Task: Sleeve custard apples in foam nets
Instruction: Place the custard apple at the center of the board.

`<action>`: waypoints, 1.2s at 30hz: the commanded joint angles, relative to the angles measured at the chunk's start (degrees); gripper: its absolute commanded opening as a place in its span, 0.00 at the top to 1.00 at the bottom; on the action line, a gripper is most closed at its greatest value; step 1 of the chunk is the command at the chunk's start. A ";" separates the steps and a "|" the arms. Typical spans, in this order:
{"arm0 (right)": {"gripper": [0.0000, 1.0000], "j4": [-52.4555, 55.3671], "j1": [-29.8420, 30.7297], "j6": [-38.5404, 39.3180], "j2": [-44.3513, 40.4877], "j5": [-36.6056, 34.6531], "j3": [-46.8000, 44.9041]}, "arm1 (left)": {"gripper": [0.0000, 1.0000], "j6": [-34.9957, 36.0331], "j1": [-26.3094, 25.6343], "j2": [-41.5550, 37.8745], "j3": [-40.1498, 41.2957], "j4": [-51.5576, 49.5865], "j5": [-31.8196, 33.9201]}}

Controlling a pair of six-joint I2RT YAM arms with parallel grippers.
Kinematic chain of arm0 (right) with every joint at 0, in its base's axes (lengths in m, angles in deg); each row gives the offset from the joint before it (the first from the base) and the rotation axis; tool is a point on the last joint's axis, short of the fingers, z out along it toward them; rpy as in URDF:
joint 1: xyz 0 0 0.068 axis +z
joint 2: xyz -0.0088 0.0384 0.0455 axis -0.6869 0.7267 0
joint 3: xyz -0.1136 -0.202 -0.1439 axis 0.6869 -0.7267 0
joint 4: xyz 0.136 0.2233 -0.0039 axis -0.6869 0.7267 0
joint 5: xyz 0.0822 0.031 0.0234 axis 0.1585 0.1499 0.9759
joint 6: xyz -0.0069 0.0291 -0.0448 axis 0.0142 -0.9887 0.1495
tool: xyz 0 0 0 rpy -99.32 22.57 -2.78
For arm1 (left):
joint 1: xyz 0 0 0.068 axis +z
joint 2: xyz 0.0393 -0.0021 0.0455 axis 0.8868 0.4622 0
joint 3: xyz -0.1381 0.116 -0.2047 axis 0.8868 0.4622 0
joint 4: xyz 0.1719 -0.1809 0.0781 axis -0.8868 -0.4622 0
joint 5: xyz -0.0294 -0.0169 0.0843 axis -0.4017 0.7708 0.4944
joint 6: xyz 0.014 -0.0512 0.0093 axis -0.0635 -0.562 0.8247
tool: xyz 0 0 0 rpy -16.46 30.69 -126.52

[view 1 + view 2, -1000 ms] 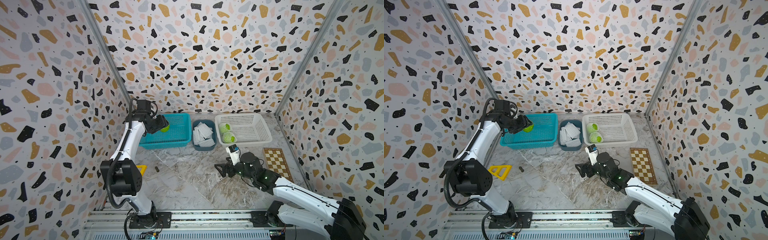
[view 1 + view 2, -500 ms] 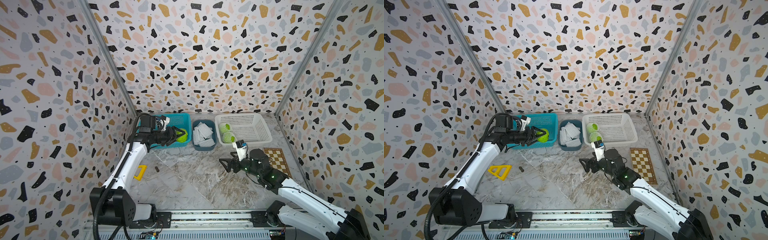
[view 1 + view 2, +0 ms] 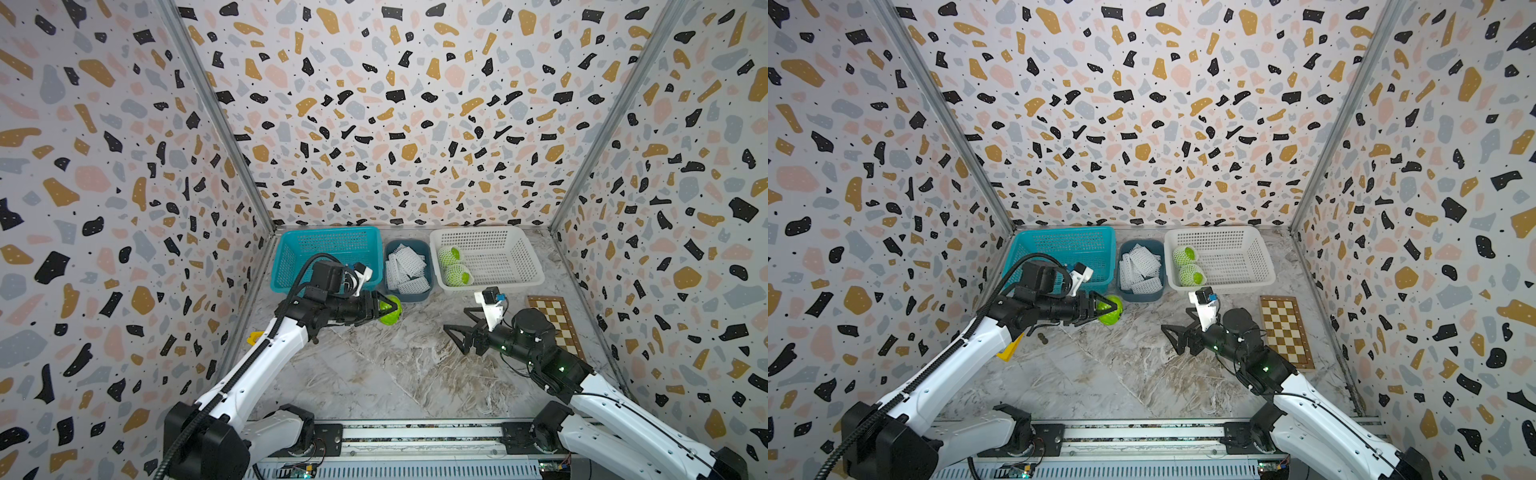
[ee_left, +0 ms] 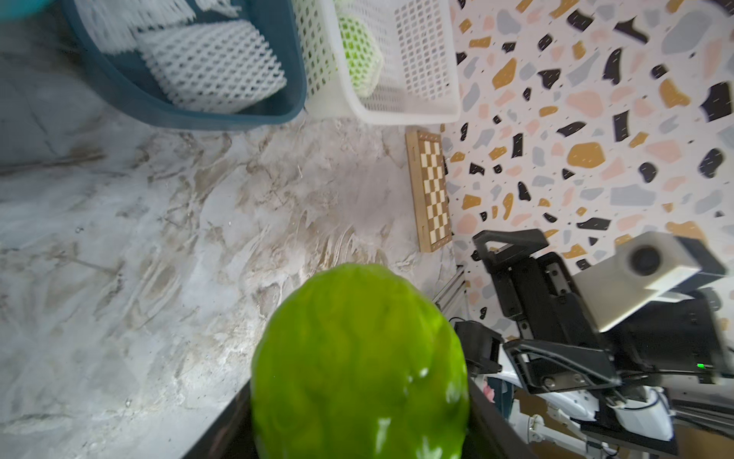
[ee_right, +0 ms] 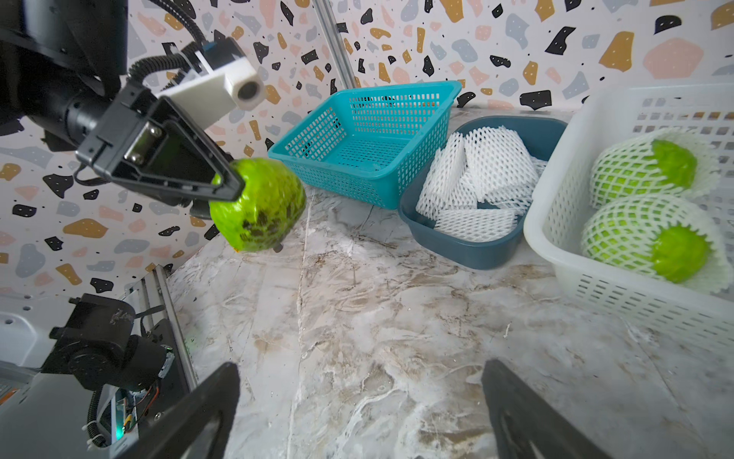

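- Where the left arm crosses the table's left side, a yellow piece point(image 3: 1008, 352) shows beneath it, mostly hidden; its shape cannot be told.
- Teal basket point(image 3: 332, 245): perforated plastic, at the back left of the marbled table point(image 3: 395, 374), close to the rear wall.
- Left gripper point(image 3: 384, 309): reaches sideways just in front of the teal basket's right corner, with its jaws clamped on either side of a fruit, clear of the surface.
- Bare custard apple point(image 3: 391, 318): bright green and bumpy, with dark markings on its lower side in the right wrist view. It is held in the left gripper, off the table, near the front of the blue tub.
- Blue tub point(image 3: 411, 294): dark, set between the two baskets and just beside each.
- Foam nets point(image 3: 405, 266): white diamond-mesh sleeves, piled overlapping inside the blue tub.
- White basket point(image 3: 490, 249): perforated, at the back right.
- Netted custard apples point(image 3: 449, 255): two, side by side at the white basket's left end. Each is wrapped in white mesh with a green end poking out.
- Right gripper point(image 3: 455, 318): low over the table in front of the white basket, pointing toward the left arm. Its jaws are spread wide with nothing between them.
- Chessboard point(image 3: 555, 320): lies flat along the right wall, beside the right arm.
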 commanded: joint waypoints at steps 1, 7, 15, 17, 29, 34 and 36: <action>0.03 2.19 -0.35 -0.86 -1.91 -1.90 -0.99 | 0.50 -0.88 -5.43 0.88 1.43 3.08 12.79; 0.03 3.87 -0.55 -2.42 -3.22 -5.21 -3.07 | 0.49 0.15 -15.74 8.62 -0.45 2.90 26.42; 0.03 5.50 -1.92 -4.07 -6.50 -8.29 -5.15 | 0.48 1.77 -23.86 21.10 -7.43 1.09 37.96; 0.03 5.58 -2.52 -4.05 -7.09 -8.71 -5.61 | 0.48 2.66 -24.91 24.26 -9.85 -0.01 39.11; 0.03 6.21 -6.62 -4.11 -9.86 -8.85 -7.60 | 0.46 7.02 -29.39 37.15 -20.15 -6.88 48.31; 0.03 6.35 -7.74 -4.09 -10.62 -8.62 -7.93 | 0.46 7.64 -31.24 40.08 -22.25 -8.93 51.98; 0.03 6.35 -8.04 -4.06 -10.47 -8.53 -7.83 | 0.45 7.54 -31.67 40.59 -22.23 -8.57 52.19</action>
